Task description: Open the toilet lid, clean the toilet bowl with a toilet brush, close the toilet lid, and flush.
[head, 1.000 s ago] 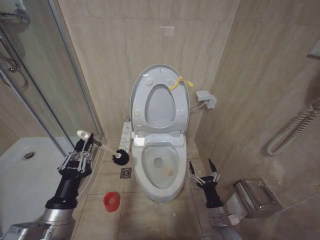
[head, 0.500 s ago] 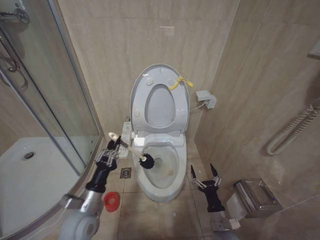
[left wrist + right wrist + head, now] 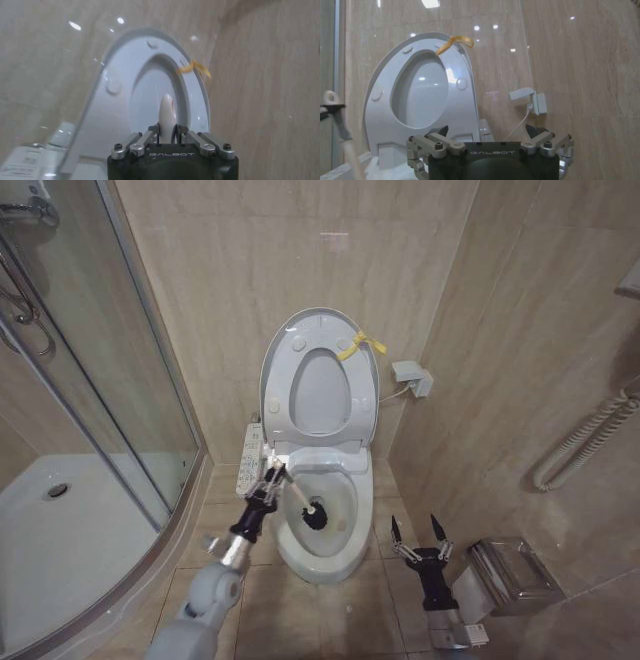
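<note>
The toilet lid (image 3: 318,315) stands raised against the wall with the ring seat (image 3: 345,395) folded up against it. Its yellow ribbon tag (image 3: 360,343) hangs at the top edge. The toilet bowl (image 3: 345,490) below is uncovered. My left gripper (image 3: 269,479) is at the bowl's left rim, shut on the toilet brush handle (image 3: 295,498). The black bristle head (image 3: 316,515) sits inside the bowl. In the left wrist view the fingers (image 3: 150,135) clamp the white handle tip (image 3: 166,110). My right gripper (image 3: 419,532) waits low to the right of the toilet, open with nothing in it (image 3: 490,133).
A curved glass shower screen (image 3: 110,380) and white shower tray (image 3: 60,530) lie to the left. A control panel (image 3: 248,461) hangs beside the toilet. A white wall box (image 3: 412,378), a hose (image 3: 585,440) and a metal box (image 3: 510,575) sit on the right.
My left arm swung right from beside the shower to the toilet, carrying the brush; its head went from outside the bowl to inside it. The right gripper drifted slightly down and right.
</note>
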Motion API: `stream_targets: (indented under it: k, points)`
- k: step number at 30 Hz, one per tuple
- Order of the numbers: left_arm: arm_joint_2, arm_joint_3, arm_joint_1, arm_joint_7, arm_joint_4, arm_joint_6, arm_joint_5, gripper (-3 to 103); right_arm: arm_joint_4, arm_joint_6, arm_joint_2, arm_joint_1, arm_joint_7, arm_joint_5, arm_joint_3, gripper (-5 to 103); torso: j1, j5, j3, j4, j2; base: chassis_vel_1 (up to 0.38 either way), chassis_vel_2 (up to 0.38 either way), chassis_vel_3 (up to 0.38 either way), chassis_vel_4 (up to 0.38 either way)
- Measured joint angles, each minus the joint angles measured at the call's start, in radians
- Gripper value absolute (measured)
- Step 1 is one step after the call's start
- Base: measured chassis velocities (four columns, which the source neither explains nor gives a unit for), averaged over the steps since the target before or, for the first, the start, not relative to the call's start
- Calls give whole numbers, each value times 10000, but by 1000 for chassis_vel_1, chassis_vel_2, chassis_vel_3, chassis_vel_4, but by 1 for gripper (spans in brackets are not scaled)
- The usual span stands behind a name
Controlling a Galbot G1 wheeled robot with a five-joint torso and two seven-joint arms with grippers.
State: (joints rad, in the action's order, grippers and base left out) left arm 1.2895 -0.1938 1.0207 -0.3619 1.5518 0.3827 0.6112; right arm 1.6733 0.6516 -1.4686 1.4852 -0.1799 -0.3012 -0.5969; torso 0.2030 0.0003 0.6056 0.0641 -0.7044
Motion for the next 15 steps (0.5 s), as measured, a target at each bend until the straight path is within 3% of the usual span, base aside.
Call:
stream_targets:
  k: [9, 15]
  points:
    - [-56, 1402, -1196, -44, -1840, 79, -459, 22, -156, -2, -15, -173, 9, -86, 6, 100, 0, 0, -1, -2, 0, 0, 0, 0, 0]
    - [22, 1605, -1554, -156, -2974, 332, -699, 22, -269, -2, 16, -202, 6, -166, 8, 100, 0, -2, -1, -2, 0, 0, 0, 0, 0]
